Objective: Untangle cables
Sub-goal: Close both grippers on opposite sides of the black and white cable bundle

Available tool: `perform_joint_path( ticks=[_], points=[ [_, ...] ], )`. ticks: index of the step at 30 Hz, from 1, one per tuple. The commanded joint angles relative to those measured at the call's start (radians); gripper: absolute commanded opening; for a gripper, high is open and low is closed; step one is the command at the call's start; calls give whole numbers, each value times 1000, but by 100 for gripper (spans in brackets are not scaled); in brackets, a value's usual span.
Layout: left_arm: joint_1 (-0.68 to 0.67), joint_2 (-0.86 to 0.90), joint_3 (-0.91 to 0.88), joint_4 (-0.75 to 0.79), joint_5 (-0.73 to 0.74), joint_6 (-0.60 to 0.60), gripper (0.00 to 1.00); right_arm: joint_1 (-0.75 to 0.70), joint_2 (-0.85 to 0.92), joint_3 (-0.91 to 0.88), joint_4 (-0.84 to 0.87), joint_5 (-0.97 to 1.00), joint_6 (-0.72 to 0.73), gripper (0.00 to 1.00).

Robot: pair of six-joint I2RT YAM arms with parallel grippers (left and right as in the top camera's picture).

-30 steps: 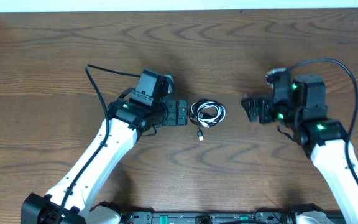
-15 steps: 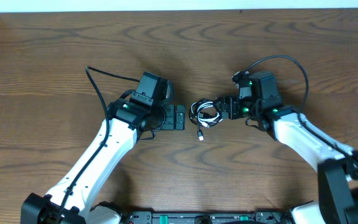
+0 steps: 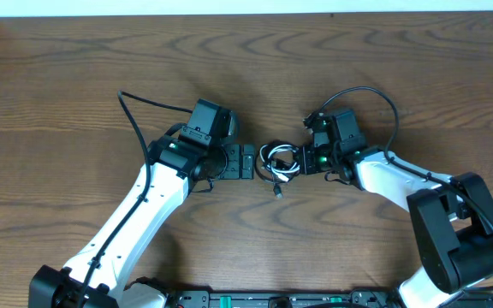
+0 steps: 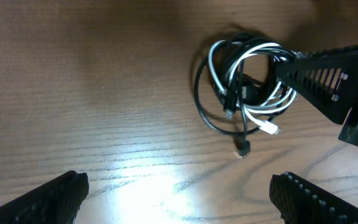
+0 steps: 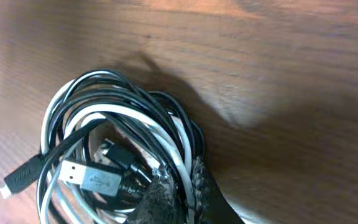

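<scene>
The cables [image 3: 279, 160] lie as one tangled coil on the table's middle, a white cord [image 4: 213, 57] wound together with a black cord [image 4: 197, 102]. A loose plug end [image 3: 277, 190] trails toward the front. My right gripper [image 3: 298, 159] is shut on the coil's right side. In the right wrist view its fingertips [image 5: 199, 185] pinch white and black strands of the coil [image 5: 114, 146], beside a silver USB plug [image 5: 89, 177]. My left gripper [image 3: 248, 161] stands open just left of the coil, not touching it. In the left wrist view nothing lies between the left gripper's [image 4: 179, 199] wide-set fingers.
The wooden table [image 3: 75, 77] stretches around both arms. A thick black wire [image 3: 144, 107] loops off the left arm, and another [image 3: 375, 92] arches over the right arm. The right gripper's finger [image 4: 322, 68] shows in the left wrist view.
My right arm has swung left to the coil and its jaws have shut on the strands. The coil shifted slightly left. The left arm stays put, open.
</scene>
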Motion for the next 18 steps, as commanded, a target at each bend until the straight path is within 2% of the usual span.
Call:
perform_joint_path(
  ticks=[1,5,12,18],
  points=[
    [-1,-9,7,-8,-5,-6,98,5,-42,11,-21,-74,-14,1],
    [-1,-9,7,-4,48,-5,98,5,-109,11,-50,-138,-76,1],
    [-1,-8,7,43,224,45,98,5,-227,11,-62,-177,-76,1],
    [-1,-8,7,68,259,59,98,6,-278,11,-70,-249,-73,1]
  ],
)
